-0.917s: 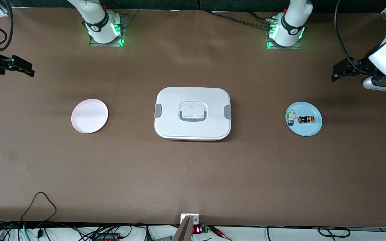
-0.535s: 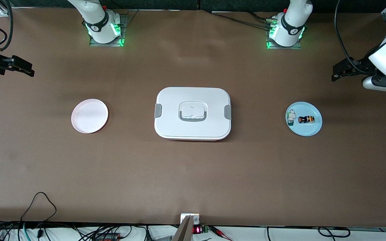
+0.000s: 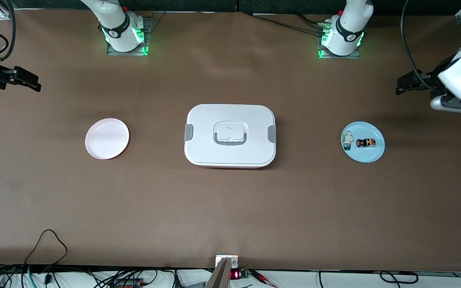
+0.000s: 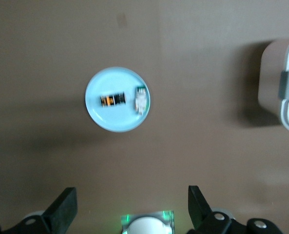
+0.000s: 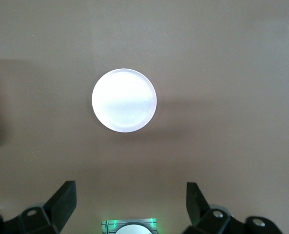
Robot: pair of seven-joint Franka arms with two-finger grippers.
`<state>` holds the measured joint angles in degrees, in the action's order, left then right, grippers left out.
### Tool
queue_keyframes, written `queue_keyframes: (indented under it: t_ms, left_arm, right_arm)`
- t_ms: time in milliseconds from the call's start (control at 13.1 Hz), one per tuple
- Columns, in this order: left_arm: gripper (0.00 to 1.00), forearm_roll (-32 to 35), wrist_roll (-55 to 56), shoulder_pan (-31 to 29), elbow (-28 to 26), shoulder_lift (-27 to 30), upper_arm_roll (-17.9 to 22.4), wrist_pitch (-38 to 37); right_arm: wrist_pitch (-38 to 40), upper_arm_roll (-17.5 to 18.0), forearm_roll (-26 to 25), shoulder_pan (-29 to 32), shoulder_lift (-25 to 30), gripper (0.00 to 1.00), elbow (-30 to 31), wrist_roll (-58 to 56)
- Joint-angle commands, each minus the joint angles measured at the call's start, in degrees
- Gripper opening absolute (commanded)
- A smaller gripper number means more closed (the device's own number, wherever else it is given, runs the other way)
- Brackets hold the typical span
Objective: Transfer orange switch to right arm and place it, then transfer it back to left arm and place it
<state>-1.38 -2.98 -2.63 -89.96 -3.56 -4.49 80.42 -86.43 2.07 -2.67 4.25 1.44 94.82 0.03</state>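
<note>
The left gripper [image 3: 404,85] is raised at the left arm's end of the table, pointing downward, with its fingers [image 4: 61,207] spread wide and empty. The right gripper [image 3: 28,82] is raised at the right arm's end, pointing downward, with its fingers [image 5: 61,200] equally spread and empty.

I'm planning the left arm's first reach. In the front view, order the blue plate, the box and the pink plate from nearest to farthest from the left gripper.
From the left gripper:
1. Blue plate, at the left arm's end of the table.
2. Box, mid-table.
3. Pink plate, at the right arm's end.
</note>
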Motion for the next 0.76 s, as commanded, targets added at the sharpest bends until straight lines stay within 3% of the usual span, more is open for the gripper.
queue_keyframes:
  t_ms: [0,306,687]
  left_arm:
    - [1.0,0.7,-0.6,-2.5,0.7,-4.6,-0.2,-1.6]
    - [1.0,0.2,-0.7,-3.6,-3.0,-7.9,-0.4,2.4]
    - [1.0,0.8,-0.9,-4.6,-16.4,-7.1,-0.4,18.3]
  right_arm:
    - [0.6,-0.1,0.1,0.0,0.6,1.0,-0.1,-0.1]
    - [0.7,-0.1,0.1,0.0,0.6,1.0,-0.1,-0.1]
    - [0.6,-0.1,0.1,0.0,0.6,1.0,-0.1,-0.1]
